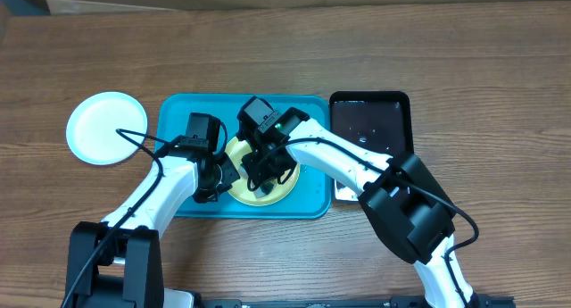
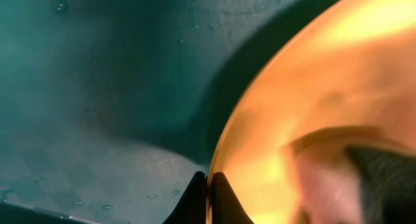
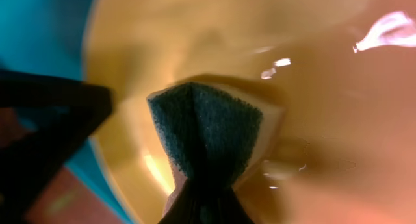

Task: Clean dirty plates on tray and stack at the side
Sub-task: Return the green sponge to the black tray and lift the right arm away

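1. Overhead:
   - The tray (image 1: 183, 120) lies mid-table, nearer the robot's edge. The black tray (image 1: 370, 129) sits just beside it toward the right edge.
   - The white plate (image 1: 107, 128) rests off the tray on the bare table (image 1: 464, 49) toward the left edge. It looks clean, so it is probably the first plate of the stack.
   - The yellow plate (image 1: 287, 185) sits on the tray under both arms. The left gripper (image 1: 217, 176) is at its left rim and the right gripper (image 1: 266, 174) is over its middle.
   - No blue plate shows, and it cannot be told whether one lies under the yellow plate.

2. Left wrist:
   - The left gripper (image 2: 208, 185) has its fingers pressed together on the thin rim of the yellow plate (image 2: 325, 87), steadying it.
   - A dark shadow on the tray (image 2: 97, 87) below the rim suggests that this edge is raised a little.

3. Right wrist:
   - The right gripper (image 3: 201, 201) pinches a folded sponge (image 3: 208, 133), green side out, against the glossy, wet-looking yellow plate (image 3: 292, 55).
   - No brown smear shows in the part seen here.
   - Scrubbing this plate looks to be under way. What is left is finishing the wipe, carrying the plate onto the white one, and dealing with any plate not in view.
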Tool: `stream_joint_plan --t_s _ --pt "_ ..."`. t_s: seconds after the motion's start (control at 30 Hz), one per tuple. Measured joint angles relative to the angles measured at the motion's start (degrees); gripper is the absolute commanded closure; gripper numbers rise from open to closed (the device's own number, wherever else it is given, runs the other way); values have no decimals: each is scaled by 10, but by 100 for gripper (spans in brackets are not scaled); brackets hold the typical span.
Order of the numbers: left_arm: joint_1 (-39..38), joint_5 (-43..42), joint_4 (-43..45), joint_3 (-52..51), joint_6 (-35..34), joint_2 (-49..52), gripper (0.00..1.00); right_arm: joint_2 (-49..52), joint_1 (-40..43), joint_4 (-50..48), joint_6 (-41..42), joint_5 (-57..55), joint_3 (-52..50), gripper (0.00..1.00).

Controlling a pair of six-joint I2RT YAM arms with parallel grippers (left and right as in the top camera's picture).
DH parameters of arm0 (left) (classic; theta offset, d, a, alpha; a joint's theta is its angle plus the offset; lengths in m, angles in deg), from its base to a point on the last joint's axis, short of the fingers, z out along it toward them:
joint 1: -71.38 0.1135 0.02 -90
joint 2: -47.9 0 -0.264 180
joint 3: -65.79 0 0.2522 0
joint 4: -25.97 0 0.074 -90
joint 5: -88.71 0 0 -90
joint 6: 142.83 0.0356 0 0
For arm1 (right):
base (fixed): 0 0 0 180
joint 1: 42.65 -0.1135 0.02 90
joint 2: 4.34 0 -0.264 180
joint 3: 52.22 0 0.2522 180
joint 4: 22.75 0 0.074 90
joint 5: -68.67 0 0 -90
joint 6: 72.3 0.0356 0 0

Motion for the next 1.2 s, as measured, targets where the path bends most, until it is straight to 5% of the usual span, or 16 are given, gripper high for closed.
stream_joint_plan --t_s 0.3,0.57,0.9,0.93,1.03,1.2 --pt "0 -2 1 0 0 0 96 -99 133 76 -7 45 40 96" --pt "0 -2 1 0 2 0 86 -129 245 177 -12 -55 38 96" --pt "0 -2 4 0 2 0 81 -129 271 85 6 -195 -97 96" --pt "0 -2 5 0 2 0 80 -129 271 68 8 -203 -113 92" --pt "0 -2 5 1 2 0 76 -129 271 22 14 -221 -155 47" --pt "0 -2 5 1 5 0 58 -129 271 6 16 -227 -172 38"
